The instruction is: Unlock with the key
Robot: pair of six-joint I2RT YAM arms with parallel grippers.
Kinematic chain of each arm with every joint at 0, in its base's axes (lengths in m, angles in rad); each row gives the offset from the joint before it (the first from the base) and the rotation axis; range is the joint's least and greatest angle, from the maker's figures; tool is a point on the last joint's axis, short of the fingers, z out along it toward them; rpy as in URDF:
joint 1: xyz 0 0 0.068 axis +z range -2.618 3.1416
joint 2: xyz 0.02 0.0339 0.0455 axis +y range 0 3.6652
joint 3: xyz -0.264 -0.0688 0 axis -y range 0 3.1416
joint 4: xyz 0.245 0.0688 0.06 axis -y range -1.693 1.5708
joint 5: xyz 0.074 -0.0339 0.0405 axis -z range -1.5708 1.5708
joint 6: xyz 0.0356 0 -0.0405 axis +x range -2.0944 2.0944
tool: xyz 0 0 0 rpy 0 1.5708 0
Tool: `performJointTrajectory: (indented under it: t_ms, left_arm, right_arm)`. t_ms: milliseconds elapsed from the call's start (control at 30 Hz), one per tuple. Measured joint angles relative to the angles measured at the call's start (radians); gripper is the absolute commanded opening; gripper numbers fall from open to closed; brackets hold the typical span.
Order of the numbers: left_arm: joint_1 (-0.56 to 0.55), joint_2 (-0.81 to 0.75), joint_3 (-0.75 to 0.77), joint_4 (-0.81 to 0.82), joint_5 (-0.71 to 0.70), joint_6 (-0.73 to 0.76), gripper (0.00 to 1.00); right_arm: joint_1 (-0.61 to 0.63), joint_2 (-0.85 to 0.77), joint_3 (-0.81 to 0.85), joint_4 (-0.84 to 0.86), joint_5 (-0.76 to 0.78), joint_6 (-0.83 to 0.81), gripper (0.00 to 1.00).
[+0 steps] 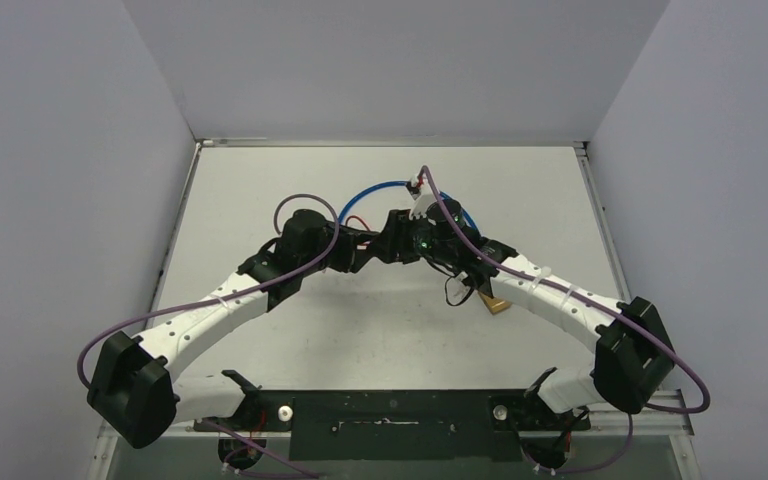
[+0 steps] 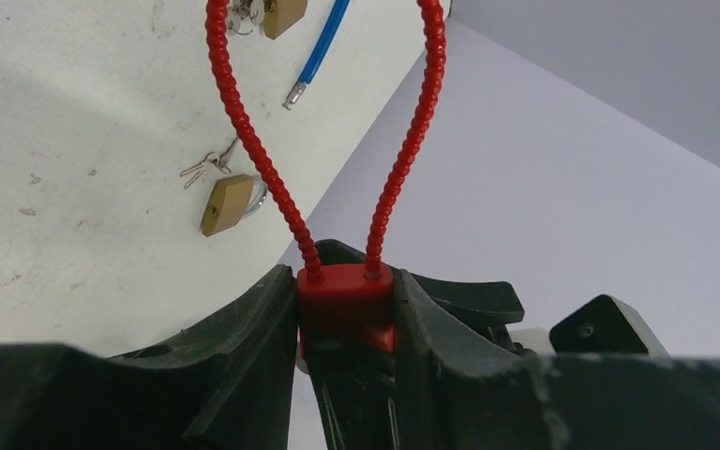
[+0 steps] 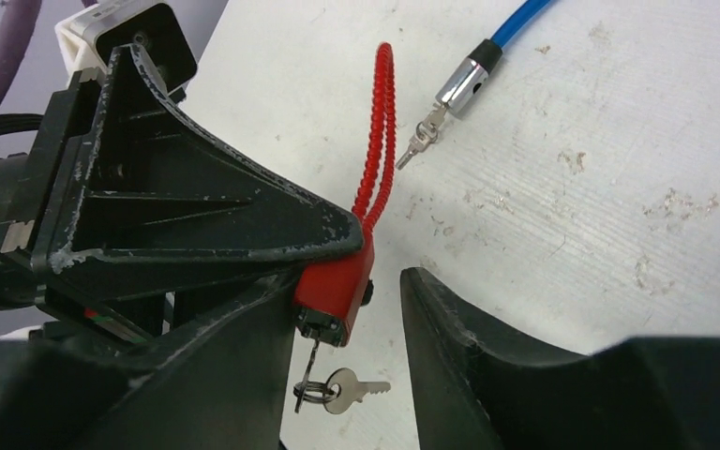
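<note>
Gripping the red plastic block of a cable lock, your left tool has one finger pressed on each side of it. The red beaded cable loop arches away from the tool. The lock sits between both tools, near the middle of the white table. At its key end a thin silver key stands in the lock, seen edge-on, and a second flat key hangs from the ring. Your right tool stands wide, its fingers flanking that end, with the right-hand one clearly apart. Further right lies a blue cable with a metal tip.
</note>
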Motion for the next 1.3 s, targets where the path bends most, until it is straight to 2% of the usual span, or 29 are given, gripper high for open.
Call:
performJointTrajectory:
  t_ms: [67,133,200,300,367,500,600,733,1067,1133,1300]
  left_arm:
    - [0.000,0.000,0.000,0.000,-0.005,0.000,0.00]
    - [0.000,0.000,0.000,0.000,-0.011,0.000,0.10]
    - [0.002,-0.005,0.000,0.002,-0.018,0.000,0.27]
    - [0.003,-0.012,0.000,0.000,-0.027,0.005,0.59]
    - [0.002,-0.020,0.000,-0.001,-0.027,0.019,0.76]
    - [-0.001,-0.073,-0.001,0.008,-0.048,0.072,0.87]
    - [-0.001,-0.125,-0.030,0.079,-0.074,0.124,0.88]
    - [0.000,-0.155,-0.145,0.296,-0.077,0.173,0.89]
    - [0.019,-0.052,-0.205,0.805,-0.023,0.343,0.89]
    - [0.022,-0.052,-0.205,0.880,-0.021,0.371,0.80]
    - [0.026,-0.045,-0.205,0.975,-0.022,0.412,0.43]
  right_arm:
    - [0.007,0.006,0.003,0.019,-0.002,0.012,0.22]
    - [0.012,0.007,0.002,0.037,-0.008,0.029,0.12]
    - [0.007,0.007,-0.003,0.056,-0.011,0.048,0.06]
    - [-0.010,0.006,-0.036,0.123,-0.048,0.089,0.05]
    - [-0.031,0.005,-0.056,0.163,-0.072,0.126,0.05]
    - [-0.104,0.002,-0.084,0.224,-0.124,0.205,0.05]
    - [-0.157,-0.006,-0.108,0.305,-0.183,0.288,0.05]
    - [-0.213,-0.015,-0.125,0.422,-0.268,0.423,0.06]
    - [-0.225,-0.015,-0.125,0.614,-0.413,0.671,0.07]
    - [-0.225,-0.015,-0.125,0.625,-0.425,0.695,0.07]
    - [-0.225,-0.015,-0.120,0.642,-0.454,0.741,0.07]
